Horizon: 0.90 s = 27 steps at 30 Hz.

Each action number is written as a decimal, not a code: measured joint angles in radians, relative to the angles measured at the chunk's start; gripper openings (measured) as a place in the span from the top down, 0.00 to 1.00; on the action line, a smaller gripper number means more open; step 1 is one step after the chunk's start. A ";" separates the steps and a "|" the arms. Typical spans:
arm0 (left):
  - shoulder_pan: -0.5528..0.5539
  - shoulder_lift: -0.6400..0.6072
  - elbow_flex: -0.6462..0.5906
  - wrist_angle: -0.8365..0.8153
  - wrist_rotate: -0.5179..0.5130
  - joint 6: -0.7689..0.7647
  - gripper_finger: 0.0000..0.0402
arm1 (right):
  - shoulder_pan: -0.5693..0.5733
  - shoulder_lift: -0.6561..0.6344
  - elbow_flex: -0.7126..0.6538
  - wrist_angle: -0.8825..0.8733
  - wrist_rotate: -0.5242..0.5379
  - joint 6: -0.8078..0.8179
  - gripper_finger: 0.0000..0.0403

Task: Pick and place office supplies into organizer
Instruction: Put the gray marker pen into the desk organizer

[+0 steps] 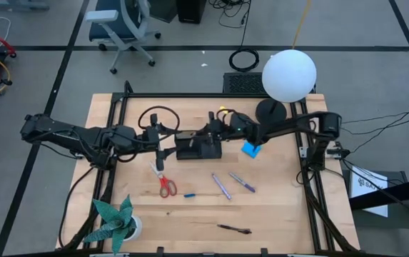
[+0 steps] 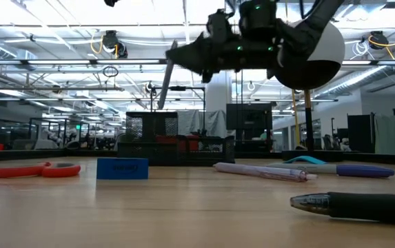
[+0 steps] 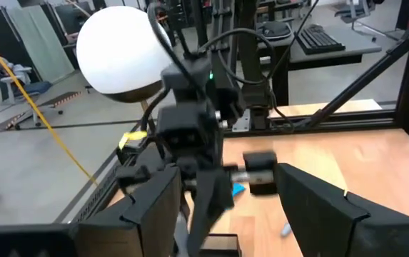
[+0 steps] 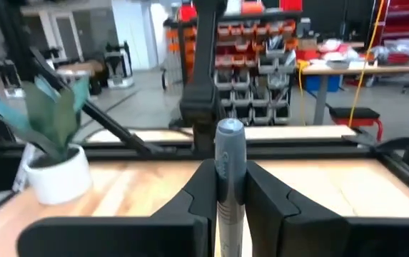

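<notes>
Over the black organizer (image 1: 195, 148), the right gripper (image 4: 227, 187) pinches a silver pen (image 4: 228, 164) while the left gripper (image 3: 222, 203) gapes wide beside it.

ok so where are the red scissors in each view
High view: the red scissors lie left of centre on the table, up and right of the paper plant.
Low view: the red scissors lie flat at the far left.
Left wrist view: not in it.
Right wrist view: not in it.
Shared landmark: the white lamp globe, also in the low and left wrist views.
</notes>
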 joint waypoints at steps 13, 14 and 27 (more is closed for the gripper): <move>0.000 0.000 0.000 -0.009 0.001 -0.005 0.40 | -0.050 0.033 0.019 0.076 -0.155 0.074 0.90; 0.000 0.000 0.000 -0.009 0.001 -0.005 0.40 | -0.048 0.032 0.019 0.086 -0.160 0.075 0.90; 0.000 0.000 0.000 -0.009 0.002 -0.010 0.40 | -0.039 0.028 0.002 0.087 -0.127 -0.110 0.90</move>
